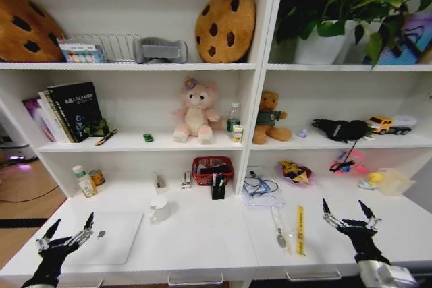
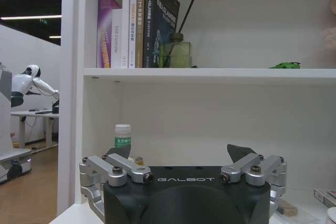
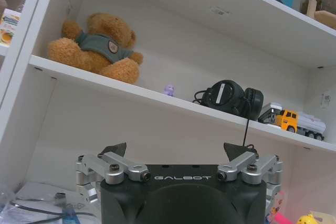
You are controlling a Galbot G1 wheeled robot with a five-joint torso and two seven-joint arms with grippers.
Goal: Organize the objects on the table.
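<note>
Both arms hang low at the front edge of the bench (image 1: 202, 234), one at each end, and neither holds anything. The left pincer (image 1: 69, 229) hovers at the front left corner with its fingers spread wide, just beside the laptop (image 1: 108, 237), which lies closed and flat near that corner. The right pincer (image 1: 347, 212) hovers over the front right part of the bench, fingers also wide apart, with bare white top beneath it. Between the two, towards the right, a yellow strip (image 1: 300, 228) lies lengthwise near the front edge, with a spoon-like tool (image 1: 279, 228) just beside it on its left. Farther back, a white mug (image 1: 160, 208) stands near the middle, and behind it at the rear edge sit a red basket (image 1: 212, 168) and a black pen cup (image 1: 218, 187). A white bottle (image 1: 84, 181) and a small tin (image 1: 97, 177) stand at the rear left corner. On the shelf above, a small green car (image 1: 148, 137) rests between the books (image 1: 67, 112) and a pink plush (image 1: 196, 110)
</note>
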